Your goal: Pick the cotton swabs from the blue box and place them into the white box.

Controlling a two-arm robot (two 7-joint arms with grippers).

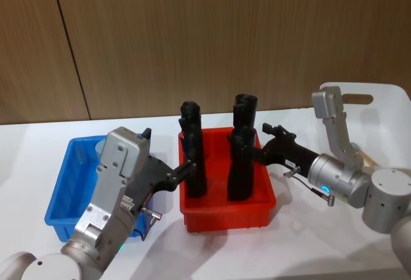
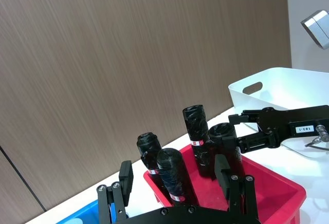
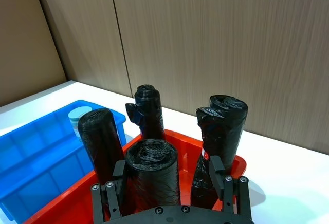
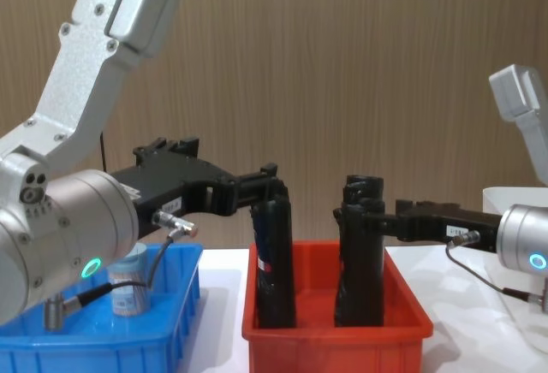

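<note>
One swab jar (image 4: pixel 128 286) stood upright in the blue box (image 1: pixel 67 190) on the white counter (image 1: pixel 289 241); both hands, left (image 1: pixel 188 166) and right (image 1: pixel 264 129), were spread open before wood panelling.

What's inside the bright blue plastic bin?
One clear cotton swab jar with a pale lid stands in the blue bin. The left arm covers part of the bin, so more could hide there.
</note>
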